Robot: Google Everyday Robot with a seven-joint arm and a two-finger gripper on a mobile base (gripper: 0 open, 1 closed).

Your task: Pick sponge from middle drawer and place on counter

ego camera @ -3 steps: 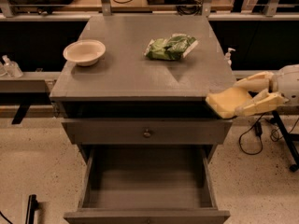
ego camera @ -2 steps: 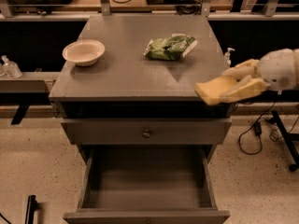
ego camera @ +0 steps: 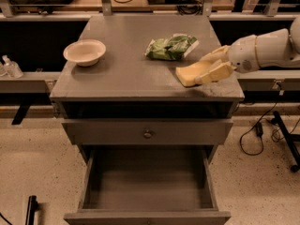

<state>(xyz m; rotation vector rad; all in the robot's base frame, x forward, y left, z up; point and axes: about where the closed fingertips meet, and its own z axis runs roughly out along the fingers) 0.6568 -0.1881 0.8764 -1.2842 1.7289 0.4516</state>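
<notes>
The sponge (ego camera: 190, 74) shows its pale yellow foam face and sits between the fingers of my gripper (ego camera: 206, 68). The gripper reaches in from the right on a white arm (ego camera: 262, 50) and is shut on the sponge. It holds the sponge low over the right front part of the grey counter (ego camera: 126, 74); I cannot tell whether the sponge touches the surface. The middle drawer (ego camera: 147, 182) is pulled open, and its bare grey floor holds nothing.
A cream bowl (ego camera: 85, 52) stands on the counter's left side. A crinkly green bag (ego camera: 171, 47) lies just behind the sponge. A closed drawer front with a round knob (ego camera: 147, 133) is above the open drawer. Cables lie on the floor at the right.
The gripper has carried the sponge leftward, from beyond the counter's right edge to over the right front part of the counter top.
</notes>
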